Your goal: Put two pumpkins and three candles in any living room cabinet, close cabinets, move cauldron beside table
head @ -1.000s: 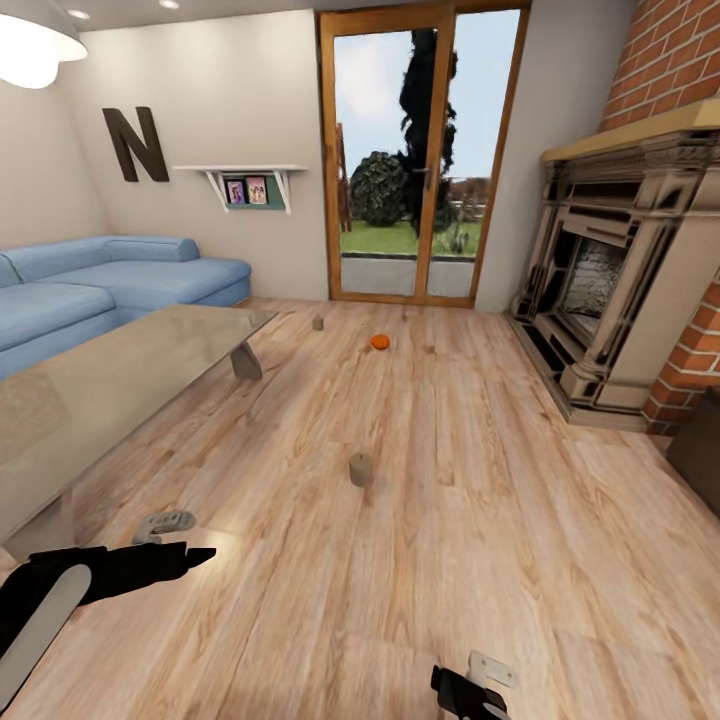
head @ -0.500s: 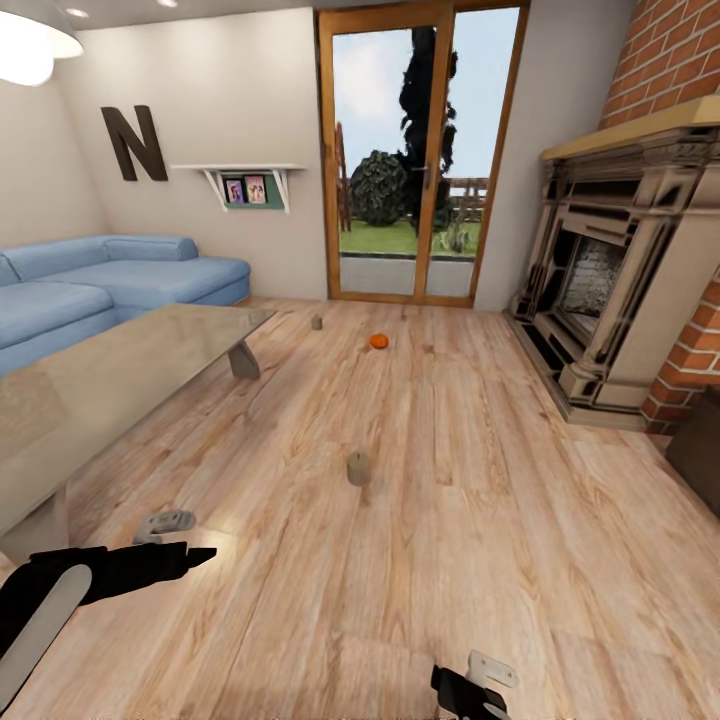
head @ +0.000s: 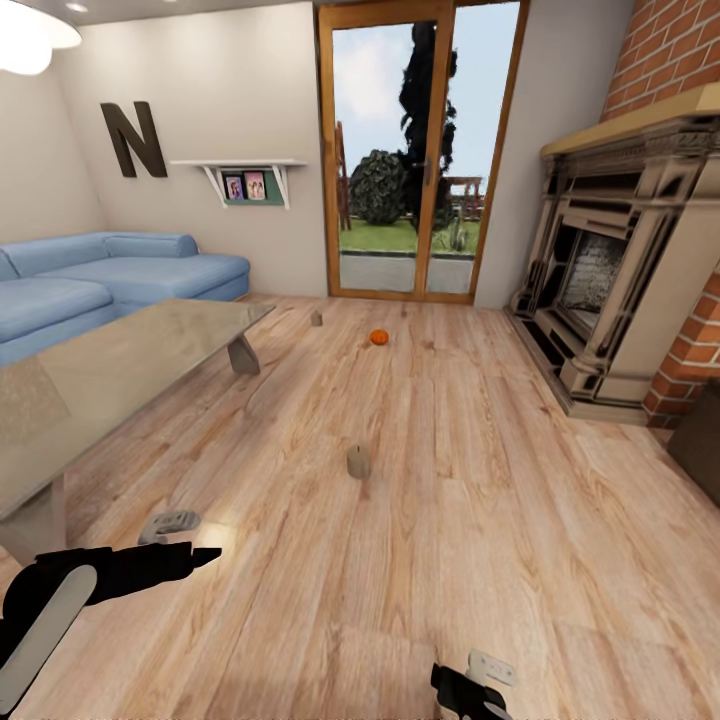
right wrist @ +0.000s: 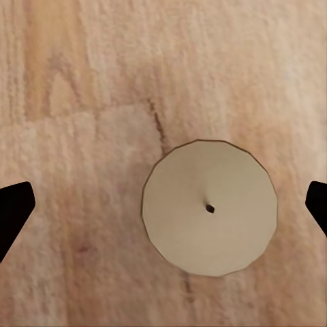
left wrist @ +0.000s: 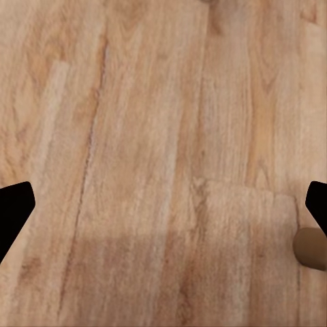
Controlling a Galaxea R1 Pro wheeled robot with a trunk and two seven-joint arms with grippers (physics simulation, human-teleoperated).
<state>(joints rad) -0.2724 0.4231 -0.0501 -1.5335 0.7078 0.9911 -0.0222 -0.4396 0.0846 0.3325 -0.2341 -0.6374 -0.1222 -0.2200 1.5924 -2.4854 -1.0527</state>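
Observation:
One orange pumpkin (head: 378, 337) lies on the wooden floor far ahead, toward the glass door. A stubby candle (head: 357, 461) stands mid-floor, and another candle (head: 317, 319) stands beyond the table's far corner. The glossy grey table (head: 130, 355) stretches along the left. My left gripper (head: 188, 540) hangs open low at the left over bare floor; its wrist view catches a tan rounded thing (left wrist: 312, 248) at the edge. My right gripper (head: 472, 688) is open, and in its wrist view a candle (right wrist: 210, 208) stands directly below, between the spread fingers. The cauldron is out of view.
A blue sofa (head: 120, 270) sits behind the table. A stone fireplace (head: 610, 270) with brick surround fills the right wall. A dark brown unit's corner (head: 702, 440), perhaps the cabinet, shows at the right edge. Open floor runs ahead to the glass door (head: 420, 160).
The whole picture has shifted slightly, so the camera has moved a little. Both arms keep their places in the view.

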